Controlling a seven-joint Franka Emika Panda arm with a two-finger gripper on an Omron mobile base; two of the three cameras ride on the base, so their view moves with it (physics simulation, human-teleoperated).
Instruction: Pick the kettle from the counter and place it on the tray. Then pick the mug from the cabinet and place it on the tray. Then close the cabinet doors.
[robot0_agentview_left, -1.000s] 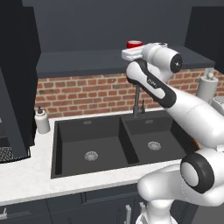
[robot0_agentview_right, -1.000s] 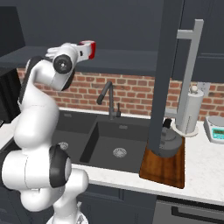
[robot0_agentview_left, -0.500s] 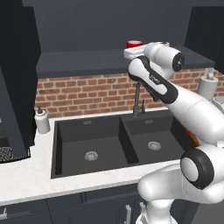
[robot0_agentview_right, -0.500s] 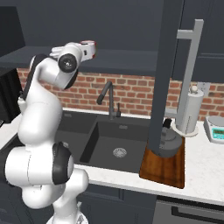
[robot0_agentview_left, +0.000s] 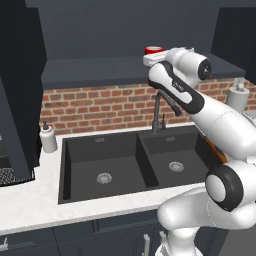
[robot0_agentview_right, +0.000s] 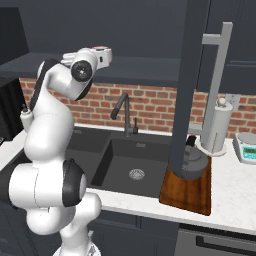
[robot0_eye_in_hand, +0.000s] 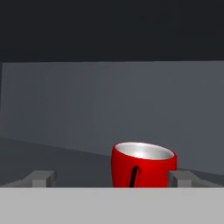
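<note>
Red mug (robot0_eye_in_hand: 143, 165) between wide-open jaws, nearer the right fingertip (robot0_eye_in_hand: 178, 177), ungripped

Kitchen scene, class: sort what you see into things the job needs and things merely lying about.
Job:
mug on the cabinet shelf
kettle on the tray
cabinet door
tool, open

Lying about:
paper-towel roll
soap bottle
faucet
scale
</note>
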